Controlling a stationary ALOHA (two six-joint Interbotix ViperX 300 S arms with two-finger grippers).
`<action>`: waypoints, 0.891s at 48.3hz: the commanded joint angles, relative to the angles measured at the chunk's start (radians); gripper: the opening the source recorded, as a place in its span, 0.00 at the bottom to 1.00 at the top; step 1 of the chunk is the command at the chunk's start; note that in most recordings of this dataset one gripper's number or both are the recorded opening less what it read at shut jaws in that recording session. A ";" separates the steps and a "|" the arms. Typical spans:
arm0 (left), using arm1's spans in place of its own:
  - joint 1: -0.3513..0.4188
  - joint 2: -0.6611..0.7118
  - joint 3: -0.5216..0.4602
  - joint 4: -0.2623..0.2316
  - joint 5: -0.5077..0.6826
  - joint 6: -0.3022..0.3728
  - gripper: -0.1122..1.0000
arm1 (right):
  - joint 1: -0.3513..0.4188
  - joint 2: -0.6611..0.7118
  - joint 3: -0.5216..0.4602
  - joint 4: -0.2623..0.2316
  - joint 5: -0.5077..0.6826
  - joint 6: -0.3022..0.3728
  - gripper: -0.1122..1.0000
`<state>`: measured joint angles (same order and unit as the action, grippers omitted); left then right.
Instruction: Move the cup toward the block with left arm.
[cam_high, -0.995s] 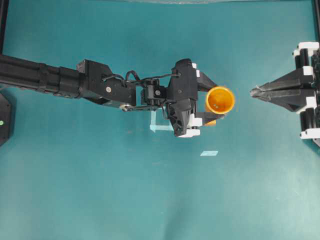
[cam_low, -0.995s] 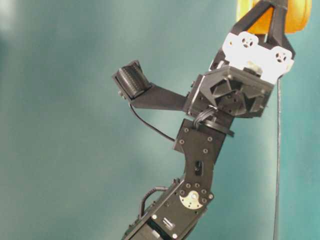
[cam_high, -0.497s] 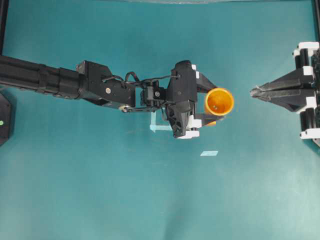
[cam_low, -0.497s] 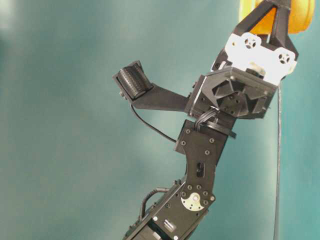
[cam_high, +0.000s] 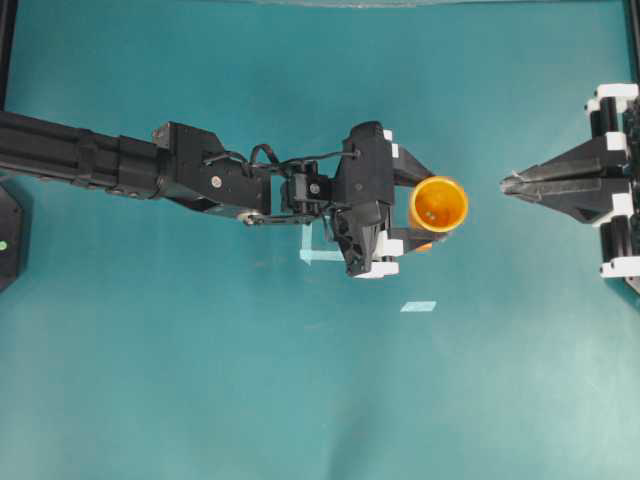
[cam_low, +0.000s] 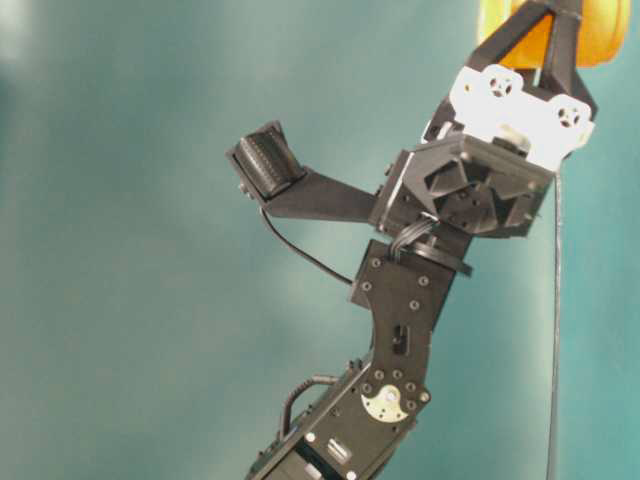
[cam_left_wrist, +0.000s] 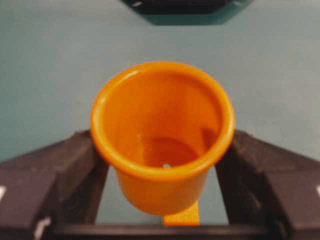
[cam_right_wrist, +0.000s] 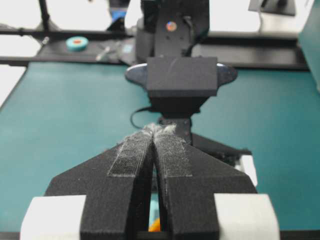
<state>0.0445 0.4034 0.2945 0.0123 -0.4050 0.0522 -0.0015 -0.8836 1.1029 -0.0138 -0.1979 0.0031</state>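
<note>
My left gripper (cam_high: 428, 208) reaches out over the middle of the green table (cam_high: 300, 400), and the cup (cam_high: 439, 203) sits upright right between its two fingers (cam_left_wrist: 65, 170), mouth facing up. From my wrist camera the cup (cam_left_wrist: 162, 135) fills the gap: one black finger presses against its wall on each side, so my jaws are spread fairly wide yet closed on the cup, holding it. The cup's rim stands above the fingers and its base hangs lower between them. The block (cam_left_wrist: 182, 217) shows as a small orange patch just below the cup's base, between my fingers; from overhead only a sliver of it (cam_high: 424, 244) peeks out at the cup's lower edge, beside my black finger. I cannot tell whether cup and block touch. A pale tape square (cam_high: 318, 247) lies under my wrist and a tape strip (cam_high: 418, 306) lies a little below. My right gripper (cam_high: 512, 184) rests well apart at the right edge, its fingers pressed together with nothing between them, pointing toward the cup.
</note>
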 joint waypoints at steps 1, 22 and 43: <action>-0.003 -0.018 -0.009 -0.002 -0.011 -0.002 0.65 | -0.002 0.000 -0.025 -0.002 -0.006 -0.003 0.10; -0.003 -0.018 -0.011 -0.002 -0.011 -0.002 0.65 | 0.000 0.000 -0.025 -0.002 -0.008 -0.003 0.10; -0.003 -0.018 -0.009 -0.002 -0.020 -0.002 0.65 | -0.002 0.000 -0.025 -0.002 -0.006 -0.003 0.10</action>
<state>0.0445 0.4034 0.2945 0.0123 -0.4142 0.0506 -0.0015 -0.8836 1.1029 -0.0138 -0.1979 0.0015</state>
